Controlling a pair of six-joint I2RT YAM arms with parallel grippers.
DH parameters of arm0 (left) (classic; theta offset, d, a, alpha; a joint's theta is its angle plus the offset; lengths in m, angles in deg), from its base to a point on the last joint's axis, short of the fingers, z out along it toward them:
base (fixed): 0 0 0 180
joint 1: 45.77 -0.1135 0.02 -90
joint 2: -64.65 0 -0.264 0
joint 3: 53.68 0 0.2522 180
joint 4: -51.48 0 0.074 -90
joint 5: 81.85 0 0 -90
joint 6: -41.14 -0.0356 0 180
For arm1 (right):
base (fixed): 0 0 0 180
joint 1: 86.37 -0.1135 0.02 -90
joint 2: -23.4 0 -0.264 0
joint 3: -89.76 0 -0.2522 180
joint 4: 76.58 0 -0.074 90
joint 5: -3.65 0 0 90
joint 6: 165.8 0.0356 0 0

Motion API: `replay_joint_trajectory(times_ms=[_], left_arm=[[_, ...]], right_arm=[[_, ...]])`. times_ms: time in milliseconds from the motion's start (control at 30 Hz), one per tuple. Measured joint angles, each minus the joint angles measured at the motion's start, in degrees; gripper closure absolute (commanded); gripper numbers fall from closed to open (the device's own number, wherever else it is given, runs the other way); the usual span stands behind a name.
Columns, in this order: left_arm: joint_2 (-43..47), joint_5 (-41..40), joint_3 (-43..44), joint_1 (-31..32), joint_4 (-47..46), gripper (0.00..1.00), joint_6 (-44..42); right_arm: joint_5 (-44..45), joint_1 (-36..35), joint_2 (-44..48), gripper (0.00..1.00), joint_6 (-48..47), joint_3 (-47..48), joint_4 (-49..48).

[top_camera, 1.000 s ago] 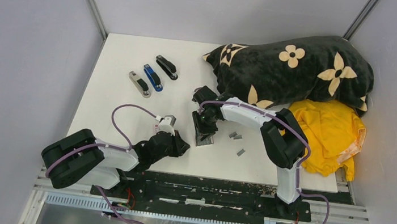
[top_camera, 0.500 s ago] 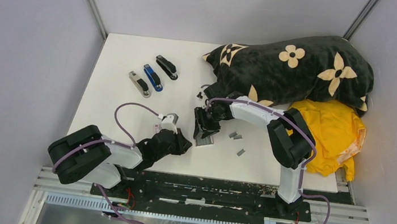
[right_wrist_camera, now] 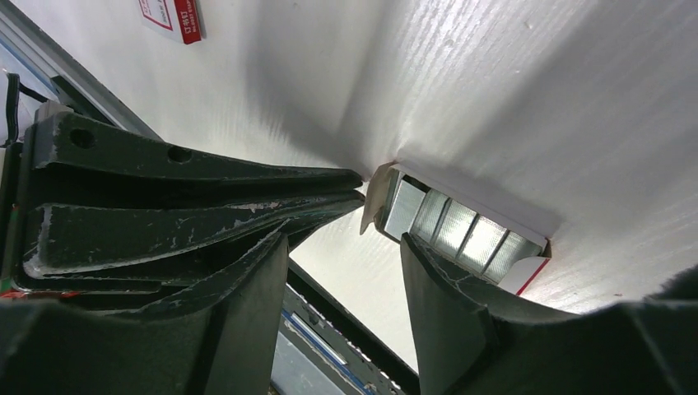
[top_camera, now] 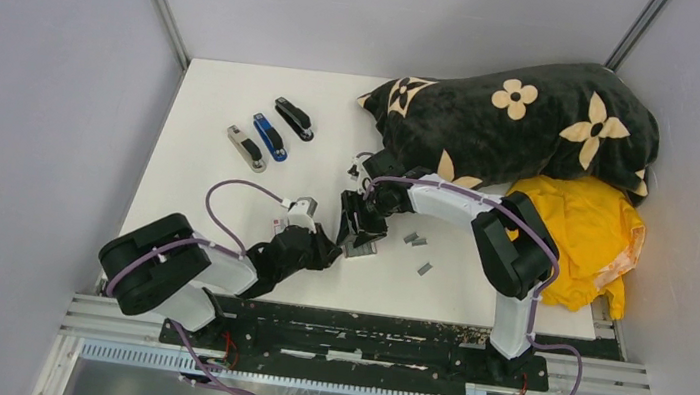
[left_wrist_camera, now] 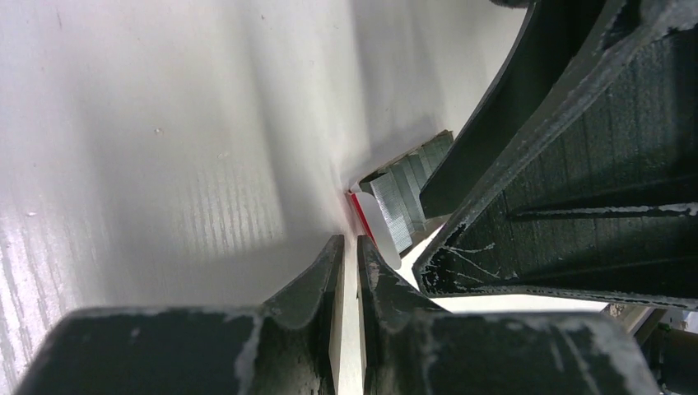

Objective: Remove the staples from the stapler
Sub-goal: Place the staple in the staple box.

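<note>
The right gripper (right_wrist_camera: 346,243) is spread wide, one finger on each side of the near end of an open box (right_wrist_camera: 527,276) that lies on the table (right_wrist_camera: 535,99). Rows of staples (right_wrist_camera: 461,229) fill the box. The left gripper (left_wrist_camera: 350,251) is nearly pressed together with a thin slit showing. Its tips are at the box's flap, but I cannot tell whether they pinch it. Loose strips (top_camera: 412,237) lie just right of the box. Three staplers (top_camera: 270,137) sit close together, far left.
</note>
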Motion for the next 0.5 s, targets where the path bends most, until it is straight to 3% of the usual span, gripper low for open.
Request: replay_joint_trajectory(times_ms=[500], left_arm=[[-1.14,1.07,-0.22,-0.37,-2.14,0.83,0.04]], right_arm=[[-0.04,0.66,0.00,0.35,2.12,-0.66,-1.84]])
